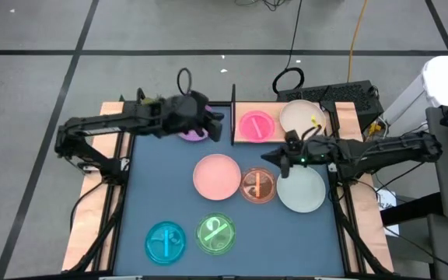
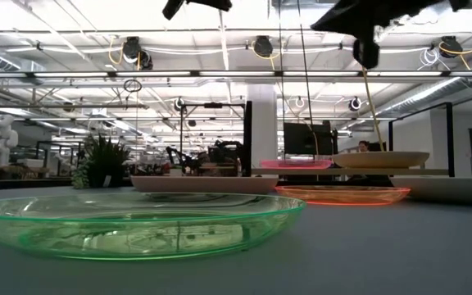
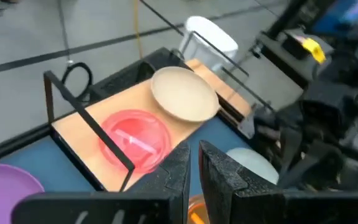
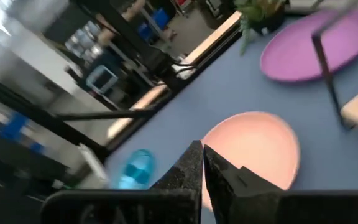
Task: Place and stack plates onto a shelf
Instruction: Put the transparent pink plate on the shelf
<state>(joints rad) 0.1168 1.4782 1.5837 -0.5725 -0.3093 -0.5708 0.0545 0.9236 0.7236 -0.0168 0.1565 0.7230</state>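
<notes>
The shelf [image 1: 280, 138], a light-wood board with a black upright [image 1: 232, 117] at its left end, lies at the table's far edge. The magenta plate [image 1: 256, 126] and the cream plate [image 1: 302, 115] rest on it side by side. The purple plate [image 1: 194, 134] lies on the table left of the upright, partly under my left gripper [image 1: 212, 118], which hangs shut and holds nothing. My right gripper [image 1: 274, 158], also shut and holding nothing, hovers above the orange-brown plate [image 1: 258, 185], between the pink plate [image 1: 217, 176] and the mint-white plate [image 1: 301, 189].
The cyan plate [image 1: 166, 241] and the green plate [image 1: 217, 235] lie near the table's front edge. Wooden side rails [image 1: 115, 194] run along both sides of the blue table. A black device [image 1: 348, 95] and cables sit beyond the shelf.
</notes>
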